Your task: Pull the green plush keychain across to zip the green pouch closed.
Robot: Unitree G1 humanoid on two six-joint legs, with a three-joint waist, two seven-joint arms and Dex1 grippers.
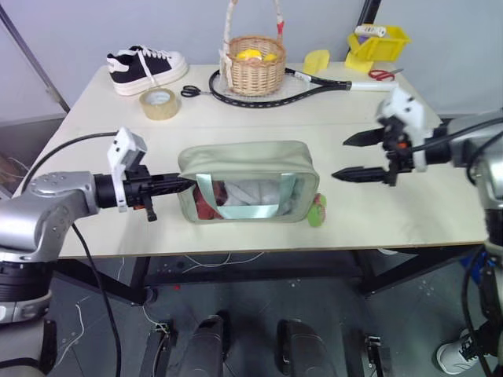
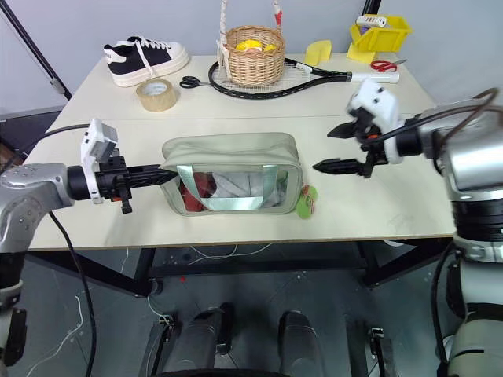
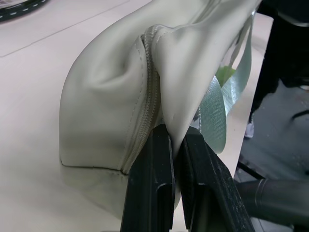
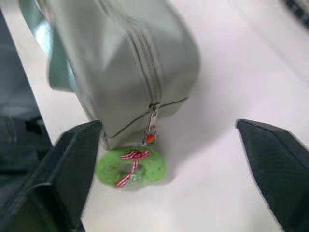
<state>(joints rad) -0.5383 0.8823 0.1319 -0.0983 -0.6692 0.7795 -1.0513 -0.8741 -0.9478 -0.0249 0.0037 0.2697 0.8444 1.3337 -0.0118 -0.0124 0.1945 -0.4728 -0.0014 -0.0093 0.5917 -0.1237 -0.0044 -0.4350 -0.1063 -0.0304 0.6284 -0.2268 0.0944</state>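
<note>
The pale green pouch [image 1: 247,169] lies across the middle of the table, its clear window and light green straps facing the front edge. My left gripper [image 1: 187,185] is at the pouch's left end, shut on a fold of its fabric [image 3: 169,96] beside the zipper. The green plush keychain [image 1: 317,210] lies on the table against the pouch's right end, hanging from the zipper slider [image 4: 153,113]. It carries a red-and-white bow [image 4: 128,166]. My right gripper [image 1: 339,158] hovers open above the table, right of the pouch and apart from the keychain, pointing toward them.
Along the back stand a black-and-white shoe [image 1: 145,68], a tape roll [image 1: 159,103], black scissors [image 1: 191,91], a wicker basket [image 1: 253,67] and a racket [image 1: 283,88]. A yellow bin [image 1: 379,43] and red scissors [image 1: 383,75] sit back right. The table's front edge [image 1: 259,247] is close to the pouch.
</note>
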